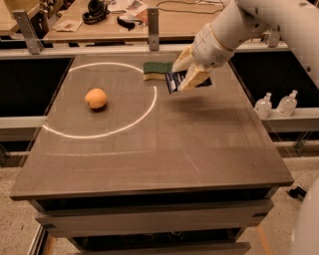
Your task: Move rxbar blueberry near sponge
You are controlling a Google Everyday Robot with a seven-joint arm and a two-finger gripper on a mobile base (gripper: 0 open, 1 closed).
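The rxbar blueberry (175, 81), a dark navy bar with white print, is held in my gripper (188, 70) a little above the table. The cream fingers (195, 76) are shut on it. The sponge (157, 70), green top over pale yellow foam, lies on the table at the back, just left of the bar and close to it. My white arm reaches in from the upper right.
An orange (95, 98) lies on the left inside a white circle (140, 115) drawn on the dark table (199, 149). Two small clear bottles (275, 104) stand on a ledge to the right. A desk with headphones (94, 11) runs behind the table.
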